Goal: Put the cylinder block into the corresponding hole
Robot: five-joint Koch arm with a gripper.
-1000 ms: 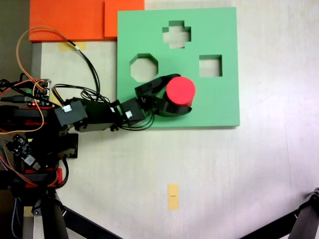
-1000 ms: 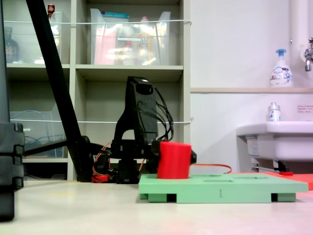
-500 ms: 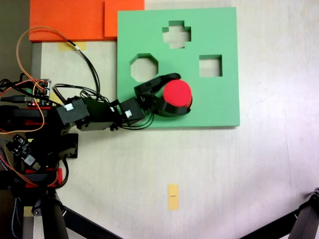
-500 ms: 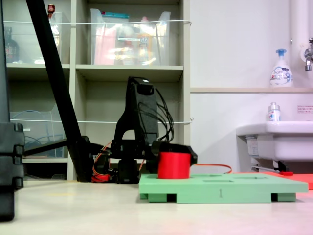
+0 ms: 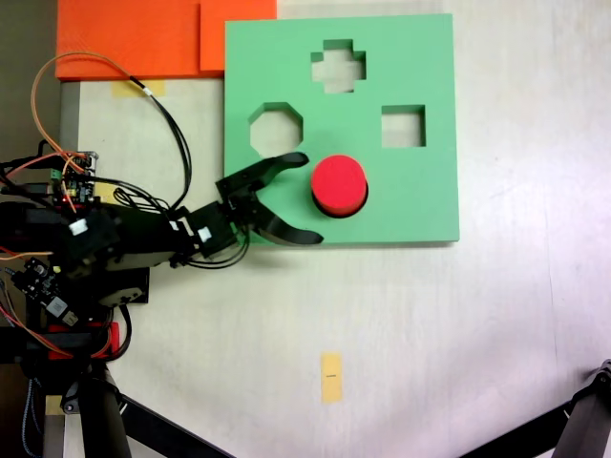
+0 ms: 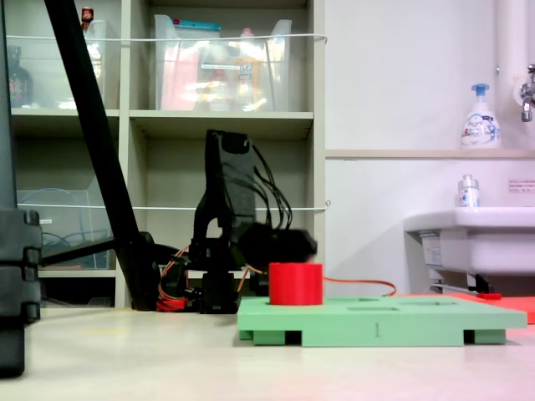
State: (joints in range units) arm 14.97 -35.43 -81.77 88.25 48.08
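The red cylinder block (image 5: 340, 185) is sitting in the round hole (image 5: 336, 210) of the green board (image 5: 420, 196), its top standing proud of the board's surface in both fixed views (image 6: 295, 284). In the top-down fixed view the end effector (image 5: 309, 196) is lying just left of the block, its two jaws spreading wide apart and gripping nothing, clear of the block. The board is resting on the pale desk (image 5: 430, 334), with orange sheets (image 5: 143, 38) beyond its far left corner.
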